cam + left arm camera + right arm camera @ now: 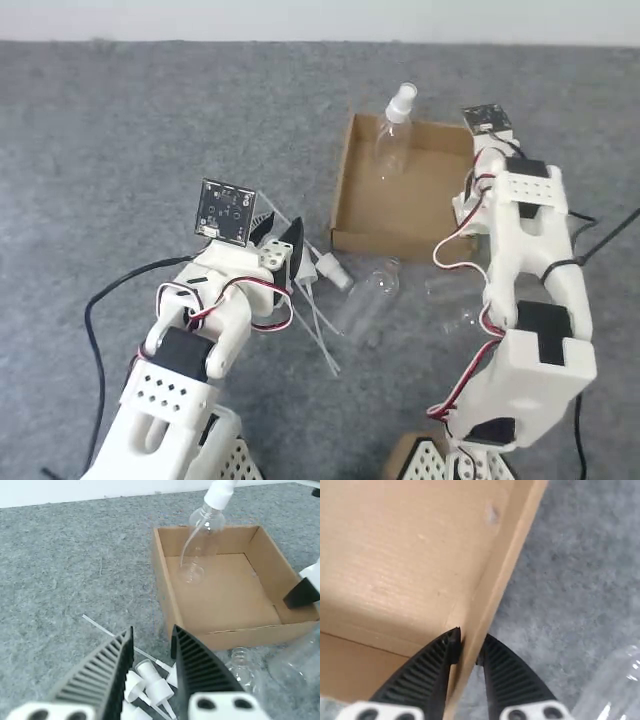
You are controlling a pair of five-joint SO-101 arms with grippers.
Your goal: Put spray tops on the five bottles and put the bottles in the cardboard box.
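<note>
Cardboard box [340, 205] toward the table's [150, 120] far edge, one spray-topped bottle [393, 135] leaning at its far wall, right gripper [470, 647] pinched on a side wall; left gripper [152, 636] part open, empty, above loose spray tops [150, 682]; risk: any right-arm tug drags box, toppling bottle.

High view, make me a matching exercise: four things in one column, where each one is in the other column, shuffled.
1. capped bottle
2. uncapped bottle
3. loose spray tops
4. right gripper

A. on the carpet beneath the left gripper
B. clamped on a wall of the cardboard box
C. standing inside the box
D. lying on the carpet outside the box

Pairs: 1-C, 2-D, 3-A, 4-B.
</note>
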